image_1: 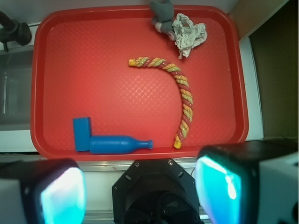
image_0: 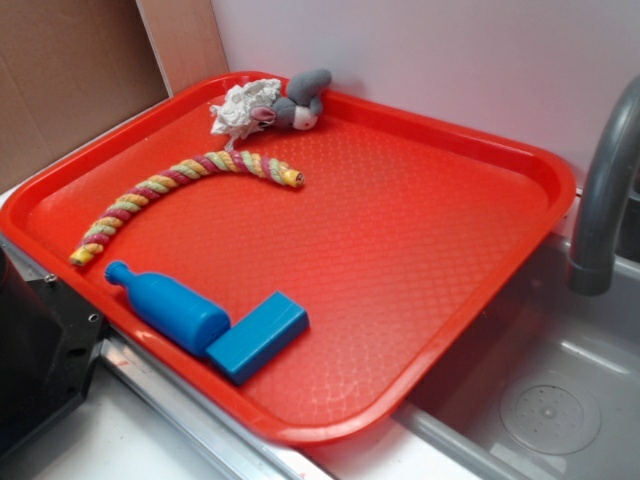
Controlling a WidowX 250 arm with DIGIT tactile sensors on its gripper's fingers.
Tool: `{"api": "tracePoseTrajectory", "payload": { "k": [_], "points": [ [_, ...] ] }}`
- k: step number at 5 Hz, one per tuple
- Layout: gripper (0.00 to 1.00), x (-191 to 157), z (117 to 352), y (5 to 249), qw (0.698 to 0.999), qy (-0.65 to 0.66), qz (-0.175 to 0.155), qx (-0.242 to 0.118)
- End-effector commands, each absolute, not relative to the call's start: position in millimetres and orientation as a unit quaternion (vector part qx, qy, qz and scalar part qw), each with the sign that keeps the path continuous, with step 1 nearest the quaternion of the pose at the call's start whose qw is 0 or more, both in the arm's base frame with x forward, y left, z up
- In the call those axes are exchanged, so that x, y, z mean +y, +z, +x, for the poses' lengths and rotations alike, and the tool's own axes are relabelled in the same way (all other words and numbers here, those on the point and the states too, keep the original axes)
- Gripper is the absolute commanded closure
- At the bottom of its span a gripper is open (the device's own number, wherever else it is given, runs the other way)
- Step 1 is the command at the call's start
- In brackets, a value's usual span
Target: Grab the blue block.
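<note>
Lying on tray (image_1: 140, 93) | blue block (image_1: 81, 134) (touching bottle (image_1: 117, 144)) | pincer (image_1: 140, 191) apart

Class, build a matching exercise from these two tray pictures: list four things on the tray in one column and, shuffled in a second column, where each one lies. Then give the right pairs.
Things:
1. blue block
2. blue bottle
3. twisted rope toy
4. stuffed mouse toy

Places:
A. at the tray's far rim, by the wall
B. curving across the tray's middle
C. near rim, neck pointing away from the block
D. near rim, touching the bottle's base

All lie on the red tray.

Pairs: 1-D, 2-C, 3-B, 4-A
</note>
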State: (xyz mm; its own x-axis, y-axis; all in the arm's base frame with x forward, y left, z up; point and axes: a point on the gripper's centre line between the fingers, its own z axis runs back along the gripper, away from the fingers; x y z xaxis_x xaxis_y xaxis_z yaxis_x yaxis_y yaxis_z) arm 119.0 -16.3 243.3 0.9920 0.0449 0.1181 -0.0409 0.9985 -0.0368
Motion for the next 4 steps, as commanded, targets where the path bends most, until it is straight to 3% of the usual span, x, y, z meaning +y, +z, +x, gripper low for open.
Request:
{"api": "tracePoseTrajectory", "payload": {
  "k": [1, 2, 4],
  "points": [
    [0.00, -16, 119, 243, 0.998, 0.021, -0.017, -0.060],
    [0.00, -57, 116, 193, 0.999, -0.005, -0.035, -0.031],
    [0.00, -118, 116, 94, 0.999, -0.038, -0.013, 0.004]
  ]
}}
